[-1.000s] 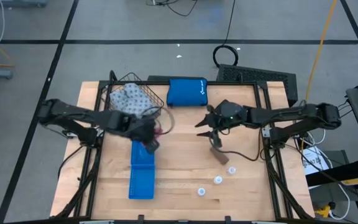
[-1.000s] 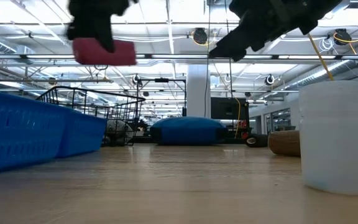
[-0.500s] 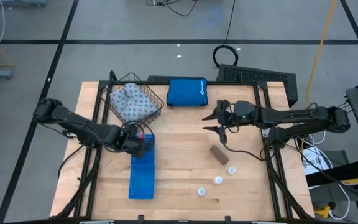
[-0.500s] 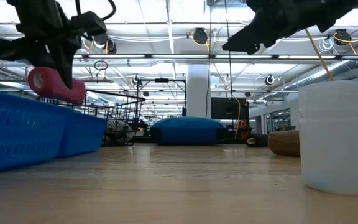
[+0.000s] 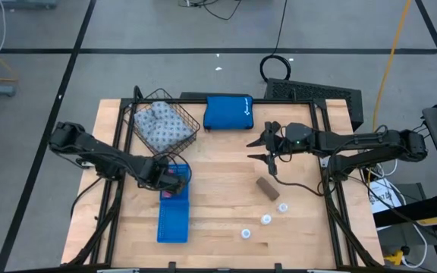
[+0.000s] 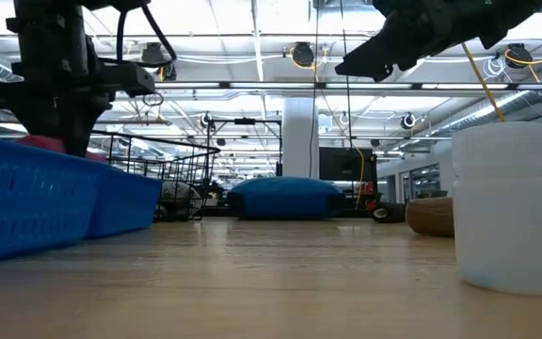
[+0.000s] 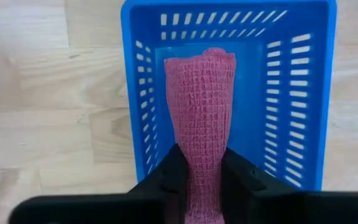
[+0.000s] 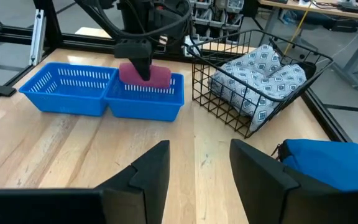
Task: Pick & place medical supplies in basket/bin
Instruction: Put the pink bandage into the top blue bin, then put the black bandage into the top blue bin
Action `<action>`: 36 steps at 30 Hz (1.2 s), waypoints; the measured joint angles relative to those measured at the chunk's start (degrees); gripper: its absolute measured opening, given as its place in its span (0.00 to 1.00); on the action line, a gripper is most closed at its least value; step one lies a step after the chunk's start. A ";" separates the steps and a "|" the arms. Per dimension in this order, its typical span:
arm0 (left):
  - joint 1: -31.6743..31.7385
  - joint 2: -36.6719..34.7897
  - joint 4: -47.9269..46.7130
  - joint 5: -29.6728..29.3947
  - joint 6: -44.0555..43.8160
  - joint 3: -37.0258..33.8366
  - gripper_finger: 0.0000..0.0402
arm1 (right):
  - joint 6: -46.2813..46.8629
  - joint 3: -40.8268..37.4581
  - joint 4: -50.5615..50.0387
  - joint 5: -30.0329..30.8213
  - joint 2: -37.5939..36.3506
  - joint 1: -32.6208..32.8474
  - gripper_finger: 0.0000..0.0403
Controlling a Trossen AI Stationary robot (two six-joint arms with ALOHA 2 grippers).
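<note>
My left gripper (image 5: pixel 167 182) points down into the far compartment of the blue tray (image 5: pixel 173 220), shut on the pink roll (image 7: pixel 201 106). The roll also shows just above the tray's rim (image 8: pixel 157 74). The grey-blue patterned pack (image 5: pixel 160 125) lies in the wire basket (image 5: pixel 139 114). The brown roll (image 5: pixel 267 188) and three white discs (image 5: pixel 265 220) lie on the table at the right. My right gripper (image 5: pixel 260 148) hangs open above the table, beyond the brown roll, with nothing between its fingers (image 8: pixel 148 171). My left gripper pinches the pink roll's two long sides (image 7: pixel 199 165) between its two fingers (image 7: pixel 169 177), from above, pointing down. The fingers lie across the roll, which is squeezed narrower between them. The roll lies level inside the tray's far compartment; whether it touches the floor does not show.
A bright blue zip pouch (image 5: pixel 228 112) lies at the table's far edge between basket and right arm. The tray's near compartment (image 5: pixel 172 227) holds nothing. Bare wood lies between the tray and the brown roll.
My left gripper has come down and a little toward the table's near edge with the pink roll, rolling its wrist, and has lowered the roll from well above the tray into the far compartment. My right gripper has drawn back slightly toward the right edge.
</note>
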 joint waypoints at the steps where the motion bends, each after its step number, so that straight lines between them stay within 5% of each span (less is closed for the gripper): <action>1: 0.15 0.17 -0.01 0.00 0.21 0.00 0.20 | 0.00 0.00 -0.04 0.00 0.00 0.00 0.38; 11: 0.14 0.20 -0.36 -0.08 0.11 0.02 0.55 | 0.00 0.00 -0.06 0.00 0.00 0.00 0.38; 17: 0.14 0.20 -0.45 -0.83 1.07 0.02 0.60 | 0.02 0.00 -0.45 0.00 0.02 0.00 0.38; 25: 3.82 -3.99 -0.40 3.18 14.06 0.20 0.60 | -0.08 0.02 -3.12 0.43 -0.81 -0.27 0.38; 31: 3.24 -11.75 4.31 -12.89 25.91 2.30 0.61 | 0.01 0.05 -7.55 6.90 -3.62 -0.50 0.39; 36: 1.17 -18.37 24.06 -24.23 54.54 3.55 0.61 | 2.67 0.10 -13.18 12.75 -5.57 -0.50 0.39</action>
